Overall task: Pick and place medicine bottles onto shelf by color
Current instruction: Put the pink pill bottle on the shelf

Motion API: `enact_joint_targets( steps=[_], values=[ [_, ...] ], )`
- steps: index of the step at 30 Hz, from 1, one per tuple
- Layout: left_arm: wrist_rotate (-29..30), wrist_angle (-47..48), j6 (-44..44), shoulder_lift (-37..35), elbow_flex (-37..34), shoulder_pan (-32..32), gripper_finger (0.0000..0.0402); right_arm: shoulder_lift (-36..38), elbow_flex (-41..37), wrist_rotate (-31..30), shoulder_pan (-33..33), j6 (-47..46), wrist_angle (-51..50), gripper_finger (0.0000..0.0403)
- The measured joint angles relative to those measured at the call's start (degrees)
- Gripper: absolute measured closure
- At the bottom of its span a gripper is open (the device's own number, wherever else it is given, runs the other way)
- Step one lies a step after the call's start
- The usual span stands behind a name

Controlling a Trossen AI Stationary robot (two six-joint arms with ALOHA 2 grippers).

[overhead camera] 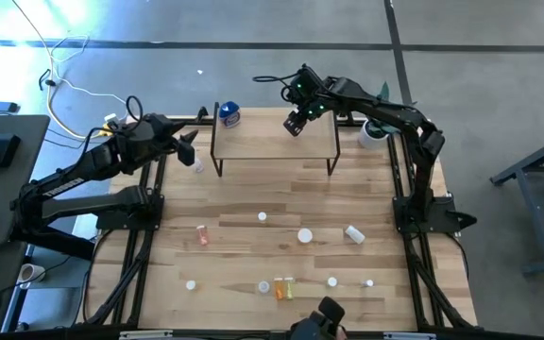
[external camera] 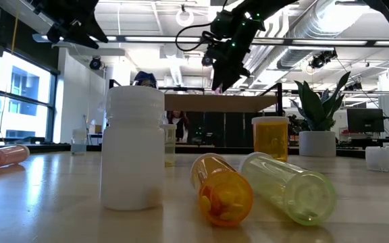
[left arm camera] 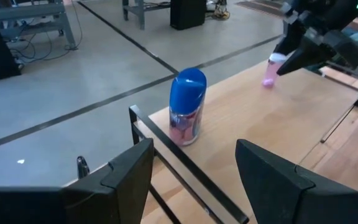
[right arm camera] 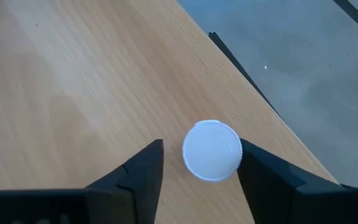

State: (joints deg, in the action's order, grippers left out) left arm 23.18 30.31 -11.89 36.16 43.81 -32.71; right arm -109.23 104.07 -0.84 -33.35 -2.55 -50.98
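Right gripper over the shelf, near its back edge, jaws parted around a pink bottle with white cap, pads just clear of it. Left gripper released, holding nothing, off the shelf's left end, facing the blue-topped bottle at that corner. Other bottles are scattered on the table.

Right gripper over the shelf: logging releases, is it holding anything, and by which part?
Nothing is gripped: the right gripper stands open around a white-capped pink bottle resting upright on the shelf, fingers either side of the cap.
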Motion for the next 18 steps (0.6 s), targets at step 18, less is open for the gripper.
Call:
enact_joint_targets(
  steps=[18],
  values=[
    [-0.23, 11.66, -8.11, 0.00, 0.00, 0.00, 0.0137, 0.43, 0.07, -0.28, -0.01, -0.07, 0.65, 0.0196]
  ],
)
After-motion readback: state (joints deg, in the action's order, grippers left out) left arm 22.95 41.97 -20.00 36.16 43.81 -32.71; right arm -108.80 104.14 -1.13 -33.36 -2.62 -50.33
